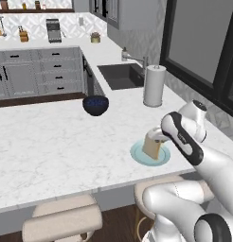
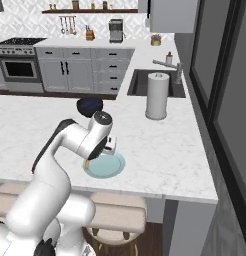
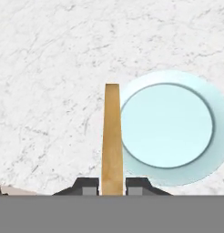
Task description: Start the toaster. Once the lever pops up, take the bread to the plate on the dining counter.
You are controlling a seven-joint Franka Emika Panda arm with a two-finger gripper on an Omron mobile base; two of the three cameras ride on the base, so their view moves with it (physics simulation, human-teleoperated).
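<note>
Desk (image 1: 52,142): I am working over the broad white marble desk, which is filling the near part of both base views; two pale stools (image 1: 66,220) are standing under its overhanging edge.
Sink (image 1: 119,75): a dark basin is sitting in the far counter, with a tap (image 1: 133,58) beside it.
Paper towel roll (image 1: 154,86): it is standing upright on the desk, between the sink and the plate.
Bowl (image 1: 95,105): a dark blue bowl is resting on the desk, well apart from the plate.
Plate (image 3: 168,127): a round pale blue plate is lying flat near the desk's front edge, below my hand.
Bread (image 3: 111,136): I am holding the thin orange-brown slice on edge; in the hand view it is lining up with the plate's left rim, partly over bare desk. In the left base view it is hanging upright over the plate. I cannot tell whether its lower edge is touching the plate.
Hand (image 3: 111,185): my two dark fingertips are pressing on either side of the slice, gripping the bread.
</note>
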